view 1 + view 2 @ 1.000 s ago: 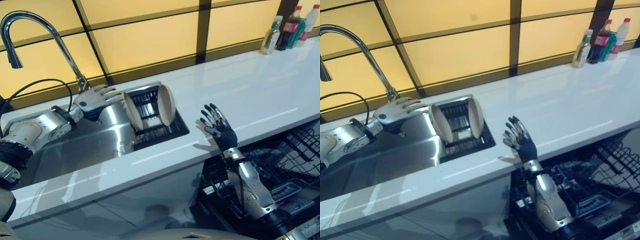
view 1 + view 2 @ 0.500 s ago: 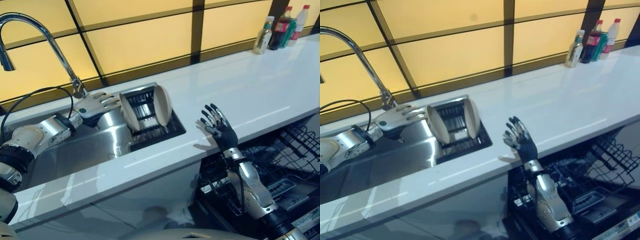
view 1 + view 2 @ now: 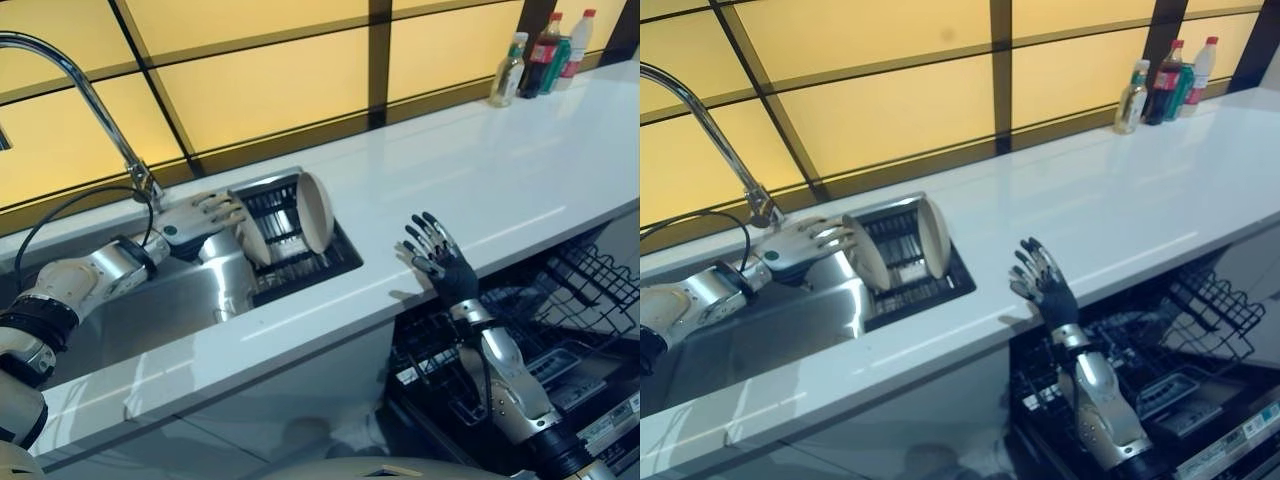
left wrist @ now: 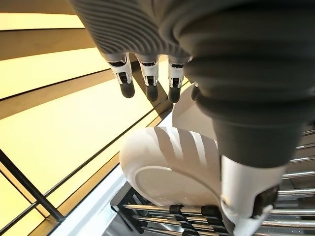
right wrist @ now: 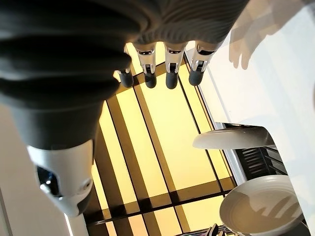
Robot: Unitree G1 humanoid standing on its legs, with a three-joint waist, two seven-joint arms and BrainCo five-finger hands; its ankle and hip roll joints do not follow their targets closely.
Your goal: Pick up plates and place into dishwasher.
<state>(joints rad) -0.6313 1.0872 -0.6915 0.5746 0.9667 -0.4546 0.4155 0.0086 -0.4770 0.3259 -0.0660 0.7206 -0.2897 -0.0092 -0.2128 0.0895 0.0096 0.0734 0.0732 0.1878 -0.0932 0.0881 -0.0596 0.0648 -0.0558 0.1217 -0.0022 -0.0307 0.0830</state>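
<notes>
Plates [image 3: 252, 240] stand on edge in the rack [image 3: 290, 262] beside the sink. Left hand [image 3: 196, 217], fingers relaxed, reaches for the nearer plate; right hand [image 3: 438, 260] hangs spread above the table [image 3: 520, 180]. Grabbing loosely risks tipping it against its neighbour [image 3: 316, 212].

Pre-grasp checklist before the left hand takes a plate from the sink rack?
1. Left hand open, fingers at the nearer plate: ok.
2. Fingers curled round the plate: not ok, none curled yet.
3. Both plates upright in the rack, second plate behind: ok.
4. Right hand open, holding nothing, at the counter edge: ok.
5. Dishwasher rack pulled out: ok.
6. Free slot for a plate: cannot tell.
</notes>
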